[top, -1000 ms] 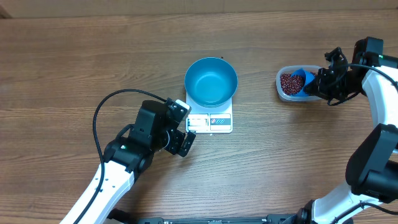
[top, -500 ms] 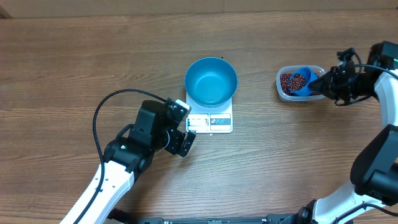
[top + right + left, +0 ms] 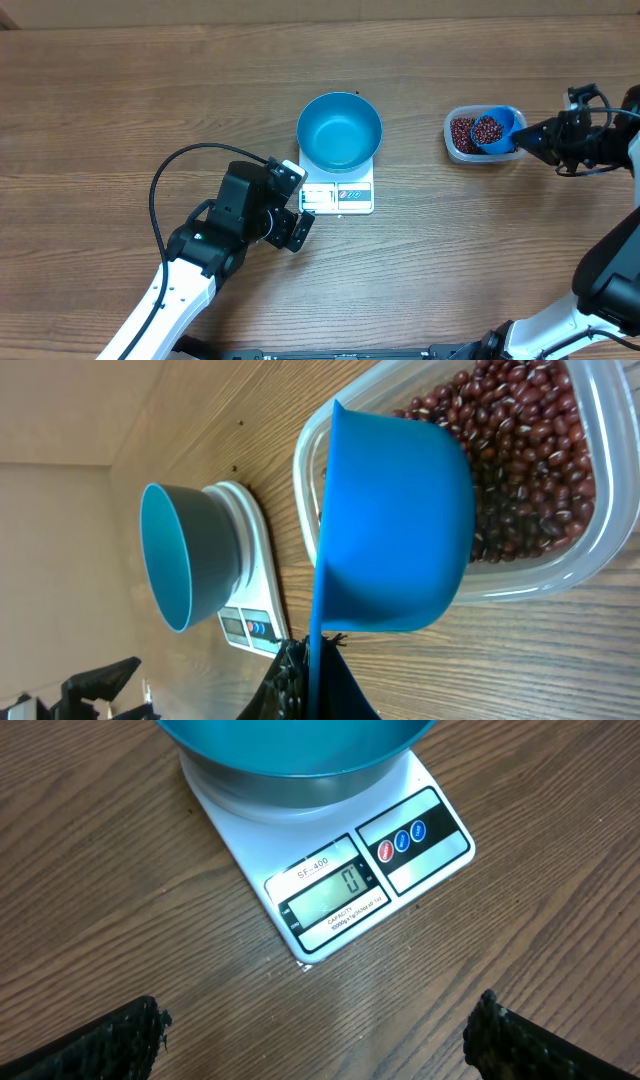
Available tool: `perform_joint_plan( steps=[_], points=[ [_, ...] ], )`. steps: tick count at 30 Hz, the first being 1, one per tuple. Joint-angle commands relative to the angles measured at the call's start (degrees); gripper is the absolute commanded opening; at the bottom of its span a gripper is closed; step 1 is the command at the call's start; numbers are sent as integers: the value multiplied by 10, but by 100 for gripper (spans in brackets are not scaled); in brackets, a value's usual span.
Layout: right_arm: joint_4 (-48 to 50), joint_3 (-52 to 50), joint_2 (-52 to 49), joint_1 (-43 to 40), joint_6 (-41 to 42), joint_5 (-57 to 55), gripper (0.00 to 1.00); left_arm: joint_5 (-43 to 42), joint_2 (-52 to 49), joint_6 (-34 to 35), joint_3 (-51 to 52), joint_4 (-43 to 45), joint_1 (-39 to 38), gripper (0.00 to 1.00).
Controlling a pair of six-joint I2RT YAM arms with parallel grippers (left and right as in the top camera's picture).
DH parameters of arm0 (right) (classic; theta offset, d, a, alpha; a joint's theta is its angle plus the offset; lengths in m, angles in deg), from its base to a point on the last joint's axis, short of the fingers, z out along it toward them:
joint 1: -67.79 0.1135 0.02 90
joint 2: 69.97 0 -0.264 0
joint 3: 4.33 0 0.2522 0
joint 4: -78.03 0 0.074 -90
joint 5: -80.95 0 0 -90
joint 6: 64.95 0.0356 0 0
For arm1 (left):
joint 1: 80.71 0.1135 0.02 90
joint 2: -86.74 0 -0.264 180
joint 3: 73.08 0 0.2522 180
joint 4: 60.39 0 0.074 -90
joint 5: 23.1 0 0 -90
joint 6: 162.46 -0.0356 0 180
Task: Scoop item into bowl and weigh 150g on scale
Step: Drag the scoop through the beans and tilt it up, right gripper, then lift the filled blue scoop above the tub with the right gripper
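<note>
The blue bowl [image 3: 339,131] stands on the white scale [image 3: 338,197]; it holds nothing. In the left wrist view the scale [image 3: 330,870] reads zero, with the bowl [image 3: 290,745] above it. My left gripper [image 3: 297,203] sits just left of the scale's front, open with nothing between its fingers [image 3: 135,1030]. My right gripper [image 3: 535,140] is shut on the handle of a small blue scoop [image 3: 493,130]. The scoop carries dark red beans at the right end of the clear tub [image 3: 462,150]. More beans [image 3: 530,460] lie in the tub to the left of the scoop [image 3: 390,520].
The left arm's black cable [image 3: 165,180] loops over the table to the left of the scale. The right arm [image 3: 600,145] reaches in from the right edge. The wooden table [image 3: 150,90] stretches around everything.
My right gripper has drawn back to the right with the scoop, which has come from the tub's middle to its right end with beans in it. The left arm has not moved.
</note>
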Motion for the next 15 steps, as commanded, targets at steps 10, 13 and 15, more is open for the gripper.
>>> perform_joint_plan(
  steps=[10,13,15],
  points=[
    [-10,3,1,-22,-24,27,4,1,2,10,2,3,-3,100],
    [-22,3,3,-27,-40,36,4,1,2,10,2,3,-3,100],
    [-27,4,6,-27,-46,36,4,1,2,10,2,3,-3,99]
  ],
)
